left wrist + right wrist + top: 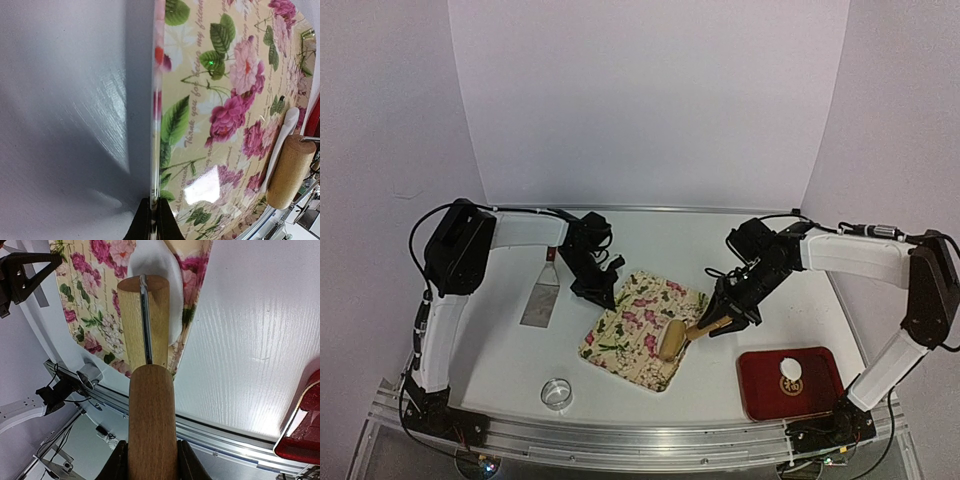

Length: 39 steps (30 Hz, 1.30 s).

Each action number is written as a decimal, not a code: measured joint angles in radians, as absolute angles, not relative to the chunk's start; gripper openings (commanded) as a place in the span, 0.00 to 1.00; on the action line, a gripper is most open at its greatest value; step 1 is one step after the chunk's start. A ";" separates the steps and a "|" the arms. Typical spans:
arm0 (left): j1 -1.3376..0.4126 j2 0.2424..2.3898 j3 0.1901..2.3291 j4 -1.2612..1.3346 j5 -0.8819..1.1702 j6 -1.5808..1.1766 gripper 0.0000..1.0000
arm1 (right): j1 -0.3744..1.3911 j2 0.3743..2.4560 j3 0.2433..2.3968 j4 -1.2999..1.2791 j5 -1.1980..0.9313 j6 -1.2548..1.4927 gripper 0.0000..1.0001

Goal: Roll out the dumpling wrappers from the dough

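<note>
White tabletop [500, 350] and plain white walls filled the overhead view. At the left of the frame a flat metal scraper [540, 300] lay on the surface, and a small metal ring cutter [557, 393] stood below it toward the lower edge.

Left of centre, the left claw [603, 296] was clenched on the left edge of the floral mat [635, 325]; its wrist view showed the mat's thin rim pinched between the fingertips [145, 222].

At centre, a wooden rolling pin [682, 335] rested on the lower right part of the mat. The dumpling wrapper [150, 260], a thin white piece of dough, lay on the mat under and beyond the roller.

Right of centre, the right claw [728, 318] was grasping the pin's handle.

At lower right, a red tray [820, 395] held a white dough lump [790, 375].
</note>
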<state>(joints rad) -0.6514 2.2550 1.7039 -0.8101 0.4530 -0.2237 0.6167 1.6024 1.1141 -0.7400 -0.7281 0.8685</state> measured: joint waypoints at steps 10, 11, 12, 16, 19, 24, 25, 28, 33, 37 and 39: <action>-0.651 2.272 1.735 -0.837 0.452 -0.209 0.00 | 0.594 1.649 1.129 -0.771 -0.757 0.760 0.00; -0.651 2.272 1.736 -0.837 0.452 -0.209 0.00 | 0.591 1.660 1.129 -0.757 -0.773 0.755 0.00; -0.651 2.272 1.736 -0.837 0.452 -0.209 0.00 | 0.589 1.672 1.128 -0.738 -0.792 0.750 0.00; -0.651 2.272 1.736 -0.837 0.452 -0.209 0.00 | 0.585 1.728 1.127 -0.649 -0.862 0.731 0.00; -0.651 2.272 1.735 -0.835 0.451 -0.209 0.00 | 0.582 1.736 1.102 -0.597 -0.875 0.720 0.00; -0.654 2.272 1.735 -0.821 0.453 -0.217 0.00 | 0.530 1.674 1.066 -0.641 -0.876 0.711 0.00; -0.654 2.272 1.734 -0.820 0.453 -0.217 0.00 | 0.521 1.666 1.067 -0.660 -0.874 0.711 0.00; -0.654 2.272 1.734 -0.820 0.452 -0.217 0.00 | 0.508 1.663 1.105 -0.728 -0.860 0.703 0.00; -0.653 2.273 1.735 -0.820 0.451 -0.217 0.00 | 0.505 1.686 1.263 -0.810 -0.808 0.704 0.00; -0.653 2.273 1.735 -0.820 0.452 -0.217 0.00 | 0.502 1.686 1.300 -0.815 -0.794 0.705 0.00; -0.653 2.273 1.735 -0.820 0.452 -0.216 0.00 | 0.500 1.686 1.274 -0.828 -0.783 0.705 0.00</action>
